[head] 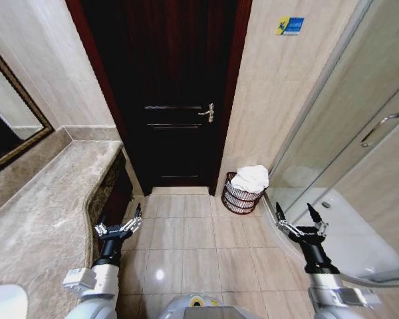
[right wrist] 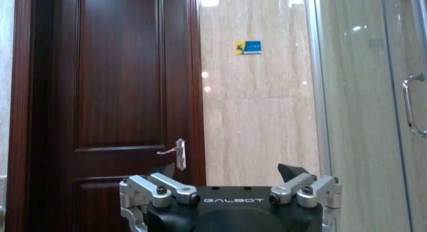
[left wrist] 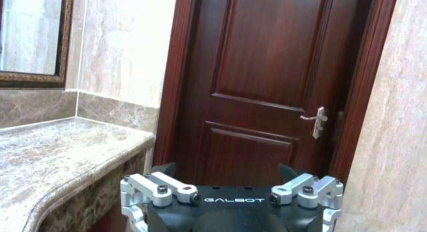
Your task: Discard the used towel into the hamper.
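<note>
The hamper (head: 242, 193) is a small round basket of dark reddish-brown wire lattice, narrowing toward its base, and a soft, crumpled white towel (head: 251, 177) is heaped in it, rising above the rim. It stands on glossy beige floor tiles (head: 186, 246) against a pale marble-look wall, just beside a dark wooden panelled door (head: 176, 93) with a metal lever handle (head: 208, 113). A veined brown stone counter (head: 40, 212) runs past the left hand (head: 120, 222), and a curved glass shower screen (head: 346, 153) flanks the right hand (head: 299, 219). Both hands are released and empty, fingers spread, held low over the floor. The hamper lies ahead of them, between the two and nearer the right hand, well apart from both.
</note>
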